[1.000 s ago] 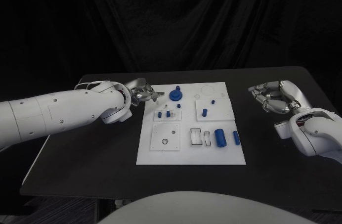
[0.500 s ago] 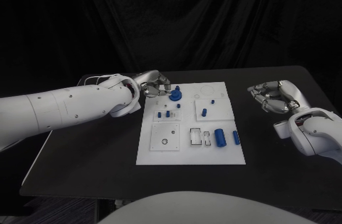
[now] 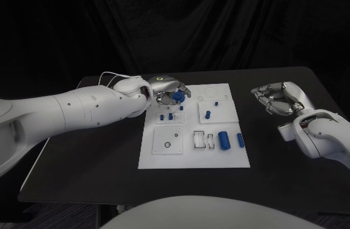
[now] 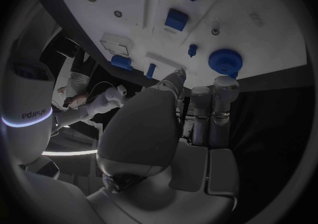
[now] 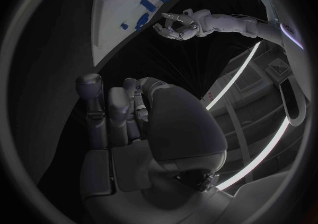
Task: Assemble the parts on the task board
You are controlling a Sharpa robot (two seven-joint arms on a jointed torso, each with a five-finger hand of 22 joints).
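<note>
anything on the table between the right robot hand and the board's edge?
Nothing: in the head view the stretch of black table between the right robot hand and the near edge of the task board is bare.

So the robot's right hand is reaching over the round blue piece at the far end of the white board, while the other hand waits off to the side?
Not quite: it is the left hand over the round blue piece, as the head view shows. The right hand waits beside the white board.
</note>
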